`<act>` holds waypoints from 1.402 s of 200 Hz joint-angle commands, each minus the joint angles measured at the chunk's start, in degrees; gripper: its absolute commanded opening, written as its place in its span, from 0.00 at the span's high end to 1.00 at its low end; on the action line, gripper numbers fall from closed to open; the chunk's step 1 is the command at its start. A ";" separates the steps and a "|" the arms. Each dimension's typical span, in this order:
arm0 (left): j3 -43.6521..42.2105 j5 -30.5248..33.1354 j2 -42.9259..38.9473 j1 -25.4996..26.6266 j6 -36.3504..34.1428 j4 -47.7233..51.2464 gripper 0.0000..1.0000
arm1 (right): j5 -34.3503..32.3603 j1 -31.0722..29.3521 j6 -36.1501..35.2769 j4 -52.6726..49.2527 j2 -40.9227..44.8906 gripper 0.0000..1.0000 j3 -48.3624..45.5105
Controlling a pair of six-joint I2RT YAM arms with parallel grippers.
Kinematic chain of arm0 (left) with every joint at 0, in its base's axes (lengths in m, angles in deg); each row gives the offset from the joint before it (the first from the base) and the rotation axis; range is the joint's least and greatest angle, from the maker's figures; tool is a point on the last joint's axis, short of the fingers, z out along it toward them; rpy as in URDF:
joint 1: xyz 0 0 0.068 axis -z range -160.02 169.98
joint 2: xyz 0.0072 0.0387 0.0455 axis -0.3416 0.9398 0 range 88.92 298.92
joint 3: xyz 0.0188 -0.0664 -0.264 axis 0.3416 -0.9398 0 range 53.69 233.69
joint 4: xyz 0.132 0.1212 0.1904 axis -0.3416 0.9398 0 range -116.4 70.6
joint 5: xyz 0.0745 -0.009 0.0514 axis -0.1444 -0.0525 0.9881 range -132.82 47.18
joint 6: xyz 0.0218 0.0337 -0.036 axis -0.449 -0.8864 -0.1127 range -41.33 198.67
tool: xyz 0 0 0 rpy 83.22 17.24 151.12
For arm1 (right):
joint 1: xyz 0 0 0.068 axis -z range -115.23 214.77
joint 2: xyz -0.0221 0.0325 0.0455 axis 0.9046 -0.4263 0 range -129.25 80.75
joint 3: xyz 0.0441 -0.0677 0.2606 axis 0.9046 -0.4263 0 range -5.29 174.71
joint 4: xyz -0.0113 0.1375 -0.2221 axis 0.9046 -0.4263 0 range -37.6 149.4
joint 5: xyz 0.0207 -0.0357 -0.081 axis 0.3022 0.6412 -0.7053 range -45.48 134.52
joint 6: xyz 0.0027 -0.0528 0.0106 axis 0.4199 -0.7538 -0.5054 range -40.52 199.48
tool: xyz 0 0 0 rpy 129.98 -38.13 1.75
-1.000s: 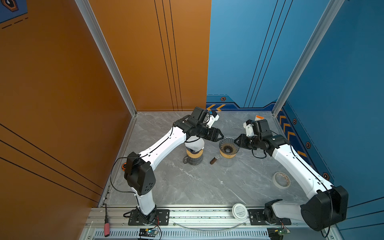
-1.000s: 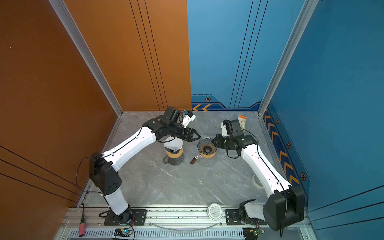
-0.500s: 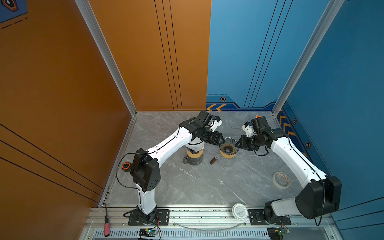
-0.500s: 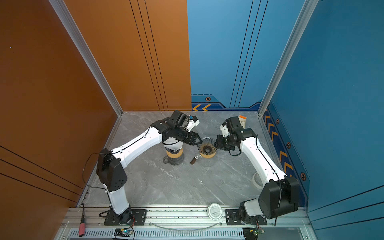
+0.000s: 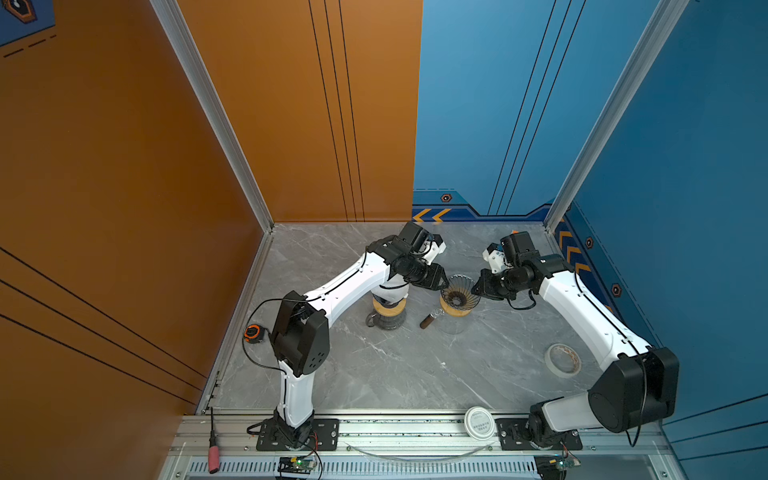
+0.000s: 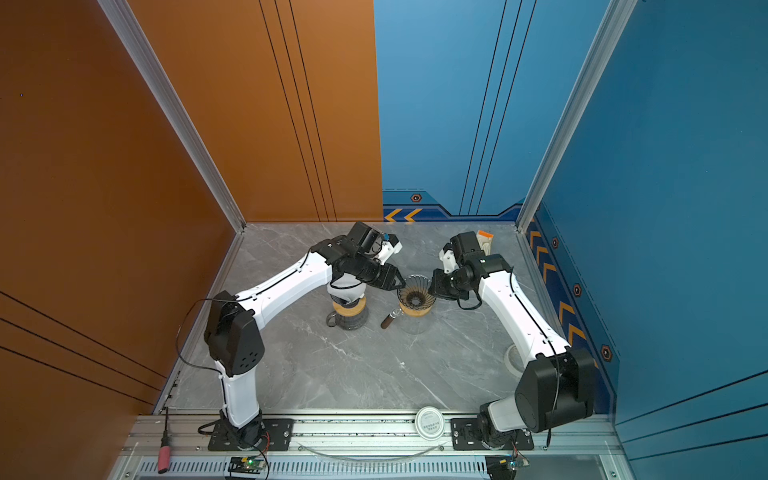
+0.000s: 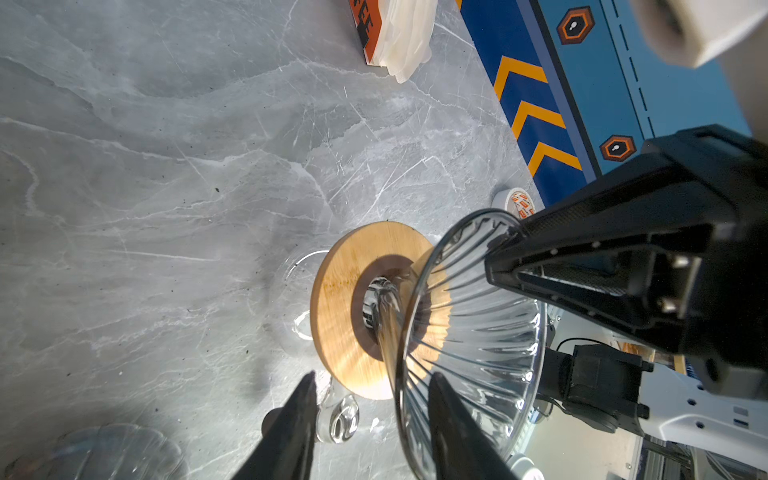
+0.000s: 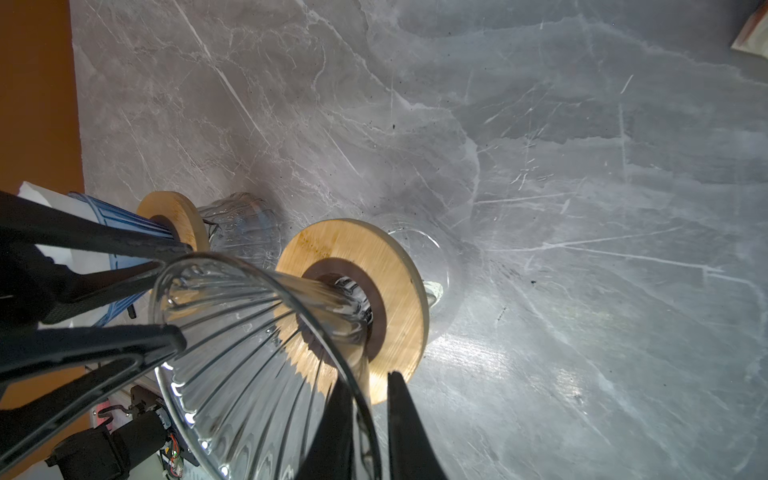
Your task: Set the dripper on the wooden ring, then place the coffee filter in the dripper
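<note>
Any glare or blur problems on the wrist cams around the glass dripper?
Left wrist: a bright patch blows out the edge of the wooden collar; a near white part is out of focus. Right wrist: specular glare on the table beside the dripper, bright highlights on its ribs. Both top views: even light, sharp, dripper small.

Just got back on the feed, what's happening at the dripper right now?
Both arms are at the glass dripper, on opposite sides of its rim. The left tool straddles the rim, open; the right tool straddles it more narrowly, grip unclear. No filter is in it yet; the filter pack lies apart on the table.
</note>
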 commanded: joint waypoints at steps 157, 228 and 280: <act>-0.13 -2.69 1.38 -1.26 -0.01 1.07 0.81 | -0.91 0.31 2.35 0.25 -1.47 0.95 0.21; -2.15 -2.60 1.41 -1.53 -0.31 1.08 0.89 | -3.94 -0.49 2.49 1.75 0.20 0.98 -3.39; -3.67 -2.47 1.81 -1.85 -0.40 1.14 0.91 | -4.47 -0.56 3.26 1.93 0.08 0.98 -4.72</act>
